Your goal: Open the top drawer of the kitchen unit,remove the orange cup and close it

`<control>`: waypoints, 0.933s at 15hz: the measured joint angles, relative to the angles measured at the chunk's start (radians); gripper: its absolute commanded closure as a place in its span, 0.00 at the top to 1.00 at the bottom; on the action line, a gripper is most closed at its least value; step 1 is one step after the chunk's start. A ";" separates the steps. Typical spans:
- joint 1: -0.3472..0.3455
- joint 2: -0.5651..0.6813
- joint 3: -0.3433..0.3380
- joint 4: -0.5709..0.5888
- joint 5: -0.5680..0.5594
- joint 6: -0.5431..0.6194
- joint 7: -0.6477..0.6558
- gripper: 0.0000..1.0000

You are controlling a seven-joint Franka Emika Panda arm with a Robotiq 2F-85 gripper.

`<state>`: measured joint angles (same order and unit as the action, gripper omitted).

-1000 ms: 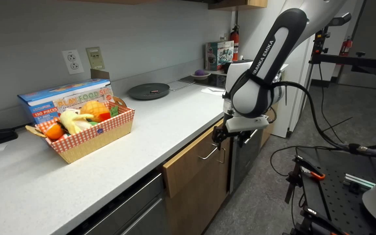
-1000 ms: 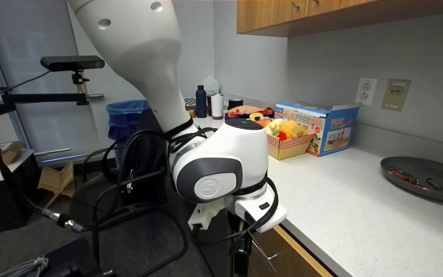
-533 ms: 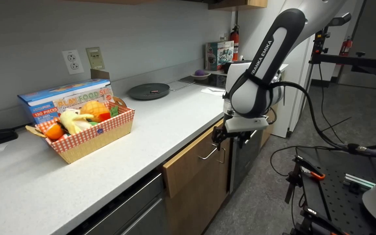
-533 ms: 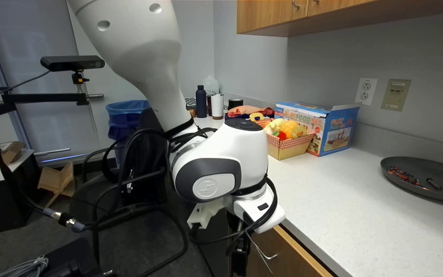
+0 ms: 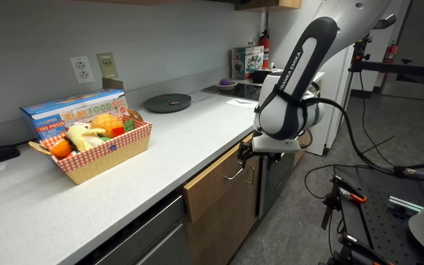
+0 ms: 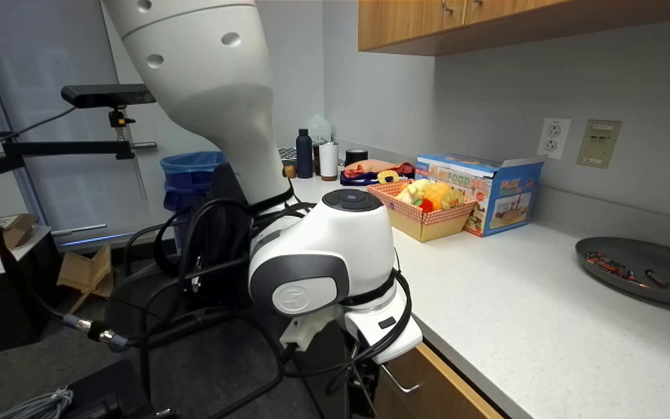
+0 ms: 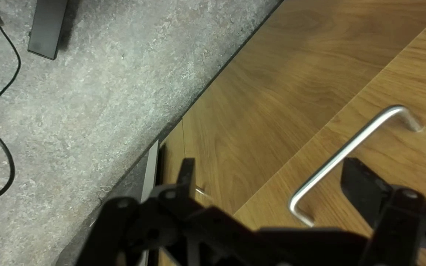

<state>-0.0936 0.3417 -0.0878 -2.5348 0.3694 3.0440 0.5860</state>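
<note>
The top drawer (image 5: 212, 186) of the kitchen unit (image 5: 217, 235) stands slightly open, its wood front jutting out past the white countertop edge; its inside cannot be seen. Its silver bar handle (image 5: 235, 174) also shows in an exterior view (image 6: 398, 381) and in the wrist view (image 7: 340, 155). My gripper (image 5: 257, 160) hangs in front of the drawer, near the handle's far end. In the wrist view my gripper (image 7: 268, 162) is open with nothing held; the handle's lower end shows between the fingers, and the bar passes close by the right fingertip (image 7: 361, 184). The orange cup is out of view.
A basket of toy food (image 5: 109, 158) and a play food box (image 5: 79, 110) stand on the countertop (image 5: 182, 147). A dark pan (image 5: 168, 103) lies further back. Grey drawer fronts (image 5: 160, 235) are beside the wood drawer. A black perforated table (image 5: 381, 217) stands opposite the unit.
The hand has barely moved. The drawer has not visibly moved.
</note>
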 measured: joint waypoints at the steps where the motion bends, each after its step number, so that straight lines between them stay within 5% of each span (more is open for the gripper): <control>1: -0.011 0.005 0.015 -0.003 0.010 0.022 0.000 1.00; 14: -0.230 0.096 0.212 0.013 0.036 0.162 0.002 1.00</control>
<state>-0.3231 0.4382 0.1244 -2.5218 0.4051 3.2063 0.5881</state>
